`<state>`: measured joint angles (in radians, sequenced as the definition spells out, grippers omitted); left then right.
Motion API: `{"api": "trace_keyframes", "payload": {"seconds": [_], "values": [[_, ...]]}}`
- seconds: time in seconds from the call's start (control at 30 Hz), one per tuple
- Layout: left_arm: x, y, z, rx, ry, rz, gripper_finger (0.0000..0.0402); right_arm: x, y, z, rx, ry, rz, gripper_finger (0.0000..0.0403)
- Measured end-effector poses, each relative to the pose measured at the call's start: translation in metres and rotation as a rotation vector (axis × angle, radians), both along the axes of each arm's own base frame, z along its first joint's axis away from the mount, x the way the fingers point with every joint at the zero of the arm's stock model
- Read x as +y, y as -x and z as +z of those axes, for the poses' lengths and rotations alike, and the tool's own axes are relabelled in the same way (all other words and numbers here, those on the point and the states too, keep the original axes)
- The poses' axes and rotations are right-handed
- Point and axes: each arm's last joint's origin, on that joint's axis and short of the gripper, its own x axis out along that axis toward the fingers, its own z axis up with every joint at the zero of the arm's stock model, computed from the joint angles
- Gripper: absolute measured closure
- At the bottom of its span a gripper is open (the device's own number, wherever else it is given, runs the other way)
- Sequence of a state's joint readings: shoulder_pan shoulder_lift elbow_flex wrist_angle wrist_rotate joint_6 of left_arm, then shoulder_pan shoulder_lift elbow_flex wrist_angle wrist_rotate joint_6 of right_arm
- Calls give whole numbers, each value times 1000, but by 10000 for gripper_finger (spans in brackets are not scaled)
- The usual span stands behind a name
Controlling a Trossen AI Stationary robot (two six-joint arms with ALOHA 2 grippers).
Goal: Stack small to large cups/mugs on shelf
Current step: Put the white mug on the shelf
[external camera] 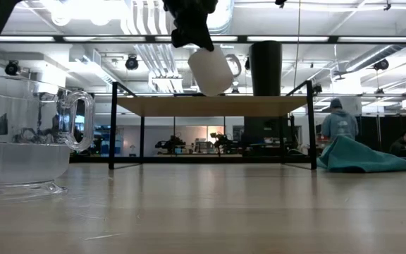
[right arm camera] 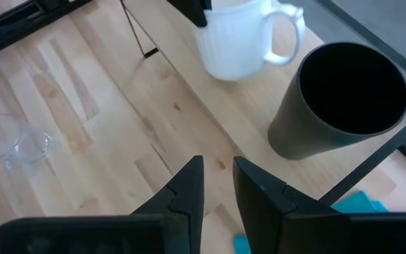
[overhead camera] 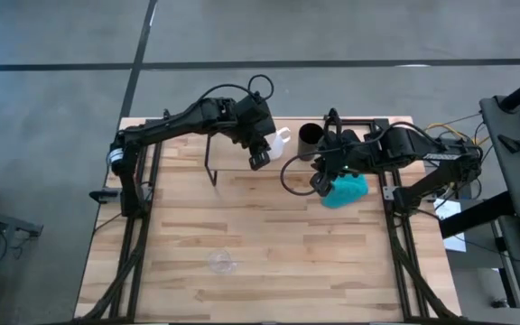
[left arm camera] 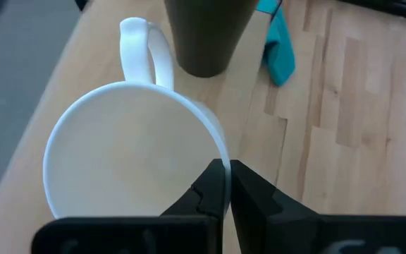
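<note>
My left gripper [left arm camera: 222,185] is shut on the white handled mug [left arm camera: 129,159] and holds it in the air above the shelf [external camera: 161,106], next to the black cup [external camera: 266,67]. The black cup stands upright on its base on the shelf board. The small clear glass cup [overhead camera: 222,262] stands on the tabletop near the front edge. It also shows large at the left in the low view [external camera: 27,141]. My right gripper [right arm camera: 218,185] hangs over the table just off the shelf's near side, above the teal cloth [overhead camera: 346,190]. Its fingers are a narrow gap apart and empty. My left gripper pinches the mug's rim wall [left arm camera: 220,152] roughly a quarter turn around from the handle [left arm camera: 143,49]. One finger is inside the mug and one outside. The fingers come from above, pointing down. The mug hangs tilted below them, clear of the shelf board [external camera: 210,70].
The teal cloth [external camera: 361,156] lies crumpled on the table to the shelf's right. The shelf's thin black legs [right arm camera: 136,32] stand on the tabletop. Bare wood lies between the shelf and the glass cup [right arm camera: 16,141]. People show in the room beyond the table.
</note>
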<state>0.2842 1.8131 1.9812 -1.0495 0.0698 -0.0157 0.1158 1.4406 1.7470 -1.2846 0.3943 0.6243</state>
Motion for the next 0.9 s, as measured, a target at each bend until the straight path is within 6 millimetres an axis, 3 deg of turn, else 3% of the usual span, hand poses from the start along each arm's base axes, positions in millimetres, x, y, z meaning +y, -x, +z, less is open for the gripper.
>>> {"api": "trace_keyframes", "payload": {"seconds": [0.23, 0.9], "values": [[4, -7, -12, 39, 11, -11, 401, 0, 0, 0, 0, 0, 0, 326], [10, -6, -11, 28, -14, -97, 402, 0, 0, 0, 1, 0, 0, 330]]}}
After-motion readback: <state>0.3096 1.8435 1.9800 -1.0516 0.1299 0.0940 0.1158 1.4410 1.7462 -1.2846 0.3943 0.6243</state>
